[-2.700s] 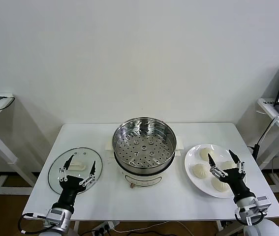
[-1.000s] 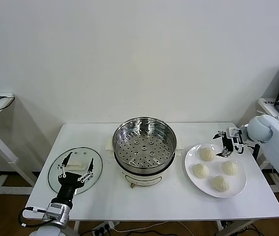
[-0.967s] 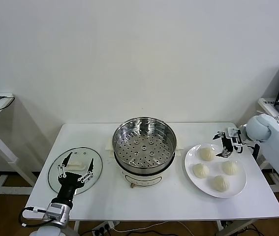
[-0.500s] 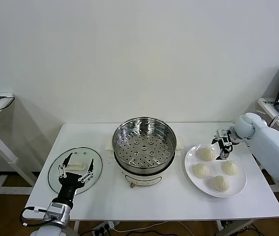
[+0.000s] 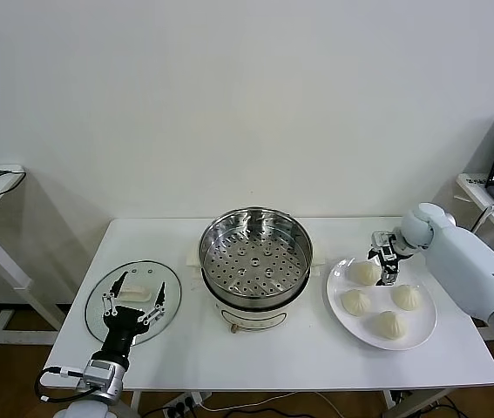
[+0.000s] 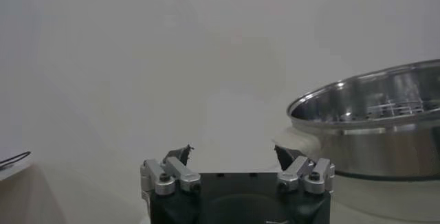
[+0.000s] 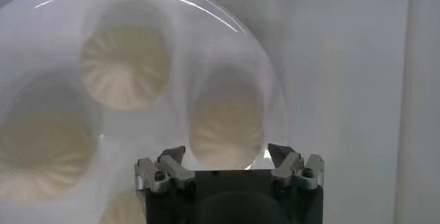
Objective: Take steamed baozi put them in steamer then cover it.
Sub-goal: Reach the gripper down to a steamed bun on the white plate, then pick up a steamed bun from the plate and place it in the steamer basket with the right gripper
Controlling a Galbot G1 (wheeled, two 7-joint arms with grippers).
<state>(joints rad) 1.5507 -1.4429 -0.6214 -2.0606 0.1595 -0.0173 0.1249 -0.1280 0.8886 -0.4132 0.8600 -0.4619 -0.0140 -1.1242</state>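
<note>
Counter (image 5: 316, 366): white, carrying everything; the steamer stands mid-counter, the lid to the robot's left of it, the plate to its right.
Steamer (image 5: 255, 261): wide shiny steel pot on a white base, uncovered, its perforated tray bare. The left wrist view catches only its rim and wall (image 6: 375, 119) from the side.
Glass lid (image 5: 133, 300): lies flat near the left front edge, white handle up.
Plate (image 5: 421, 329): white, holding all four steamed baozi (image 5: 356, 302).
Right arm: reaches in from the right edge, forearm sloping down toward the far side of the plate.
Right end effector (image 5: 384, 259): hangs just over the rearmost bun (image 5: 366, 273), fingers spread wide, holding nothing.
Right wrist view: looks straight down on the plate (image 7: 268, 60); the bun (image 7: 225, 126) sits between the open fingertips, with no contact that I can see. Its pleats show here.
Left arm: low at the front left corner.
Left end effector (image 5: 133, 305): over the lid, fingers wide apart and empty; the left wrist view shows the two tips (image 6: 179, 154) well separated.
</note>
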